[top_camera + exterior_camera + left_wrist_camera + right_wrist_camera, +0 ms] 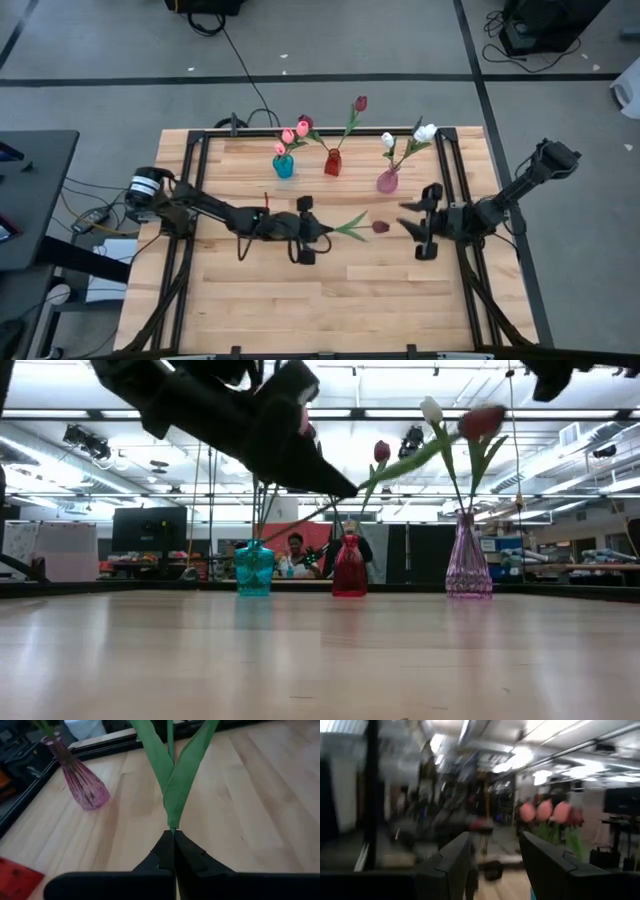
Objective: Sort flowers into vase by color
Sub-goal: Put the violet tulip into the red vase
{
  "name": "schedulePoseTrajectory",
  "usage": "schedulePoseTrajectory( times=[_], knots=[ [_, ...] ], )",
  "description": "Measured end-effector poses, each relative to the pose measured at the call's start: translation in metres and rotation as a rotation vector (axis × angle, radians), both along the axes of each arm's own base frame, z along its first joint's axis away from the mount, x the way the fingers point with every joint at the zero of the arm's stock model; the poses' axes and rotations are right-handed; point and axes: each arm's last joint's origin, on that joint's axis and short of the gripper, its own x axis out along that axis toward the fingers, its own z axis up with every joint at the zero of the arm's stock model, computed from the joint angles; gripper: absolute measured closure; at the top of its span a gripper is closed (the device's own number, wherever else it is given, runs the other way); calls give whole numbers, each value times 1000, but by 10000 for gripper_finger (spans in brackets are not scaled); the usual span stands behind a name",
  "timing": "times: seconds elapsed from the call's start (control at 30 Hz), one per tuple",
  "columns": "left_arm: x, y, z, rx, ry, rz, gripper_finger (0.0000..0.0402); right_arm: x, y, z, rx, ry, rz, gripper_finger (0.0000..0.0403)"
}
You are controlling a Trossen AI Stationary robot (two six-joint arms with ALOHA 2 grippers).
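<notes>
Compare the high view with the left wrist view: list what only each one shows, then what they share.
Only the high view: the teal vase holding pink tulips, the white tulips, the right gripper with jaws open, and the held tulip's dark red head.

Only the left wrist view: a close-up of the left gripper with jaws shut on the stem just below its two leaves.

Both: the left gripper, the pink vase, the red vase (only a corner in the wrist view), the held dark red tulip, and the wooden table.
</notes>
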Motion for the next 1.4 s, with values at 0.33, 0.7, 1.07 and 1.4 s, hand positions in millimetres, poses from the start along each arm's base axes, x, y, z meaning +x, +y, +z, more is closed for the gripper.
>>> schedulePoseTrajectory(
  times=[0.33, 0.7, 1.07, 1.4],
  knots=[
    [-10, 1, 8, 91, -49, -27, 397, 42, -21, 12, 142, 92, -125, 218],
    [-10, -2, 14, 120, -143, -71, 396, 62, -25, 10, 240, 152, -234, 218],
    [-44, 11, 1, 103, -178, -70, 396, 84, -20, 30, 318, 336, -161, 218],
    [-82, 17, 21, 116, -240, -71, 396, 127, -6, 18, 301, 430, -165, 218]
  ],
)
